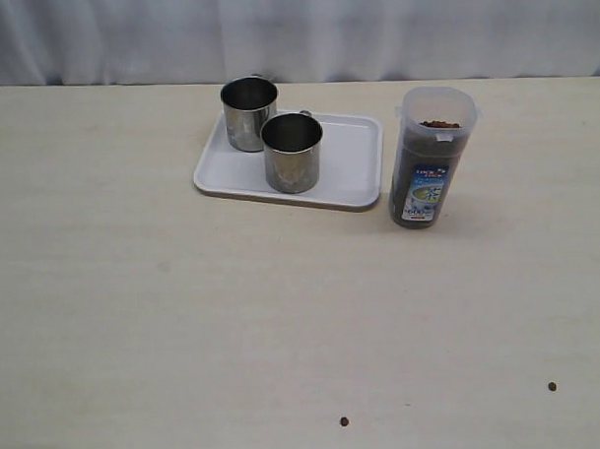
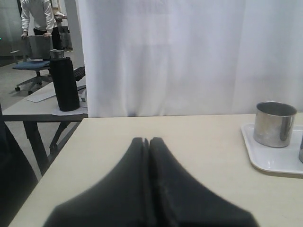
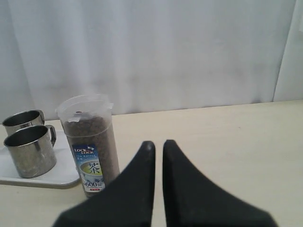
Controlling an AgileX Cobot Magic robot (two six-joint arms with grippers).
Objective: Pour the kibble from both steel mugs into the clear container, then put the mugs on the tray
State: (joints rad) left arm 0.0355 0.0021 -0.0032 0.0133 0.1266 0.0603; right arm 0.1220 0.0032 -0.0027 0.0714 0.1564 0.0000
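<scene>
The tray (image 1: 358, 178) is white. The steel mugs (image 1: 293, 156) are shiny silver-grey. The clear container (image 1: 431, 161) looks dark brown from the kibble (image 1: 440, 124) inside. Its label (image 1: 427, 192) is blue and white. The surface (image 1: 185, 317) is pale cream. The curtain (image 1: 293, 33) is whitish grey. The left claw (image 2: 147, 140) and the right claw (image 3: 158, 143) are black.
</scene>
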